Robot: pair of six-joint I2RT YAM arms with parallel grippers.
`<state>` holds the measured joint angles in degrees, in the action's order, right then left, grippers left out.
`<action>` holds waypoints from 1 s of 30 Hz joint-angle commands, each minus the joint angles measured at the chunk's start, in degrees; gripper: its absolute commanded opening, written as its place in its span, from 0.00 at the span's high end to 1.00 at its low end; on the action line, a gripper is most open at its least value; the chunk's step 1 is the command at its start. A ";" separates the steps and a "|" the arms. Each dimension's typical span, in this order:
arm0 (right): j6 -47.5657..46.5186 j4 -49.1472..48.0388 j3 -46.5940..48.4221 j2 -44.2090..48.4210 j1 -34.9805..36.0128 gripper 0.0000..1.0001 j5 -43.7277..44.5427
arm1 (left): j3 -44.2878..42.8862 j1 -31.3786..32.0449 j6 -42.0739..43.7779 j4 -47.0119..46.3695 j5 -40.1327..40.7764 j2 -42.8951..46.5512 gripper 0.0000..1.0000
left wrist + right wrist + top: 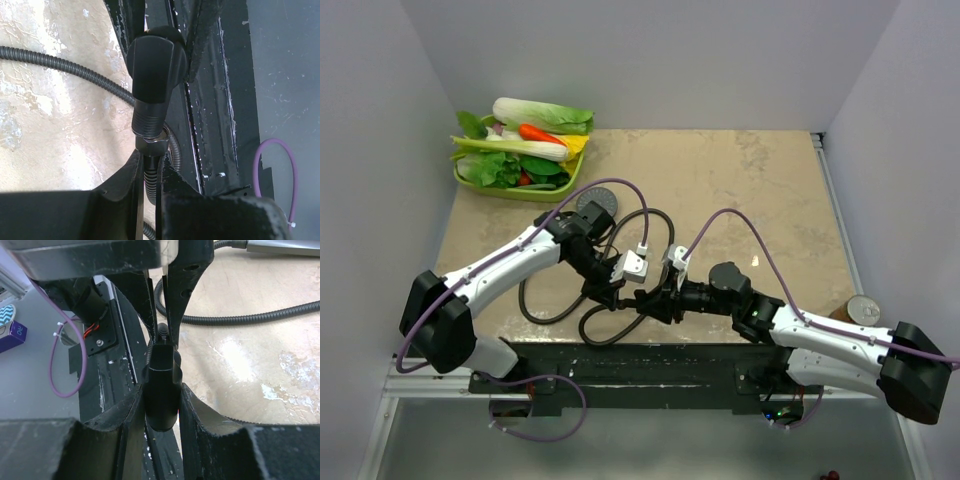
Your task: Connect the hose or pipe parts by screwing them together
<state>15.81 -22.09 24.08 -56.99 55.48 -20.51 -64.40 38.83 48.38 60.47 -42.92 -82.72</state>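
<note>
Closest in the right wrist view, the right gripper (162,390) stands up from 6 o'clock. Its jaws are partly apart, pinching a short dark fitting (161,407) by its flat sides. The fitting's rounded end faces the camera, and its far end is hidden behind its own body. Just past it, at 12 o'clock, the left gripper (150,165) has its jaws pressed almost together on the ribbed hose (60,62), right behind the nut (151,144).

In the left wrist view the fitting sits at 12 o'clock of the nut. Its threaded neck (149,117) is bare along nearly its whole length, and the nut touches the thread's tip in line with it. Whether any turn has caught cannot be told. The right gripper's fingers show there only as dark shapes flanking the fitting.

From above, both grippers meet at 6 o'clock of the surface (740,190), near its front edge. Everything there is black on black, so the joint itself cannot be made out. The hose lies in loops on the surface around them, with stretches running under the arms.

At 11 o'clock of the meeting point a round grey shower head (592,203) peeks from behind the left arm. Only part of its face shows. A green basket (520,191) of vegetables (545,115) sits in the 10 o'clock corner. A round can (863,310) at 4 o'clock is partly covered by the right arm.
</note>
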 commanded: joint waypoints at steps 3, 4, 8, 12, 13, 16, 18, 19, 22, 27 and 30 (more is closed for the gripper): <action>1.24 -6.21 -0.34 0.04 0.24 1.00 -1.02 | -1.78 1.07 -1.71 -1.23 -1.99 -0.25 1.00; 1.41 -6.39 -0.26 -0.22 0.33 1.00 -1.11 | -1.87 1.16 -2.06 -1.40 -2.00 -0.25 1.00; 2.38 -8.23 -0.61 -1.63 0.85 1.00 -1.28 | -2.57 1.42 -4.25 -2.71 -2.26 -0.34 1.00; 3.69 -11.91 -0.96 -3.82 1.56 1.00 -1.11 | -3.97 1.51 -6.10 -3.42 -3.40 -0.78 1.00; 3.96 -12.62 -1.13 -4.26 1.91 1.00 -0.93 | -4.06 1.51 -6.80 -3.60 -4.01 -0.95 0.99; 5.89 -16.31 -2.19 -5.85 2.17 1.00 -0.41 | -3.98 1.51 -8.64 -5.00 -4.81 -1.57 0.95; 7.65 -19.90 -3.77 -6.37 2.35 1.00 0.21 | -3.45 1.51 -9.18 -6.15 -5.25 -1.75 0.95; 8.35 -21.32 -4.47 -6.73 2.52 1.00 0.38 | -3.28 1.51 -10.05 -6.76 -5.68 -1.57 0.96; 11.25 -26.94 -7.54 -7.25 2.79 1.00 1.52 | -2.49 1.43 -11.28 -8.87 -6.39 -1.05 1.00; 16.09 -38.01 -12.65 -10.50 3.31 1.00 2.58 | -1.52 1.43 -12.52 -10.90 -7.44 -0.87 1.00; 17.67 -41.96 -13.44 -13.40 3.84 1.00 1.88 | -1.69 1.43 -12.26 -10.46 -7.80 -1.04 1.00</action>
<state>29.30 -53.69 11.51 -67.13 57.23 -16.88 -64.20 39.44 37.91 60.34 -40.01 -84.90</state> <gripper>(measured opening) 0.317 0.097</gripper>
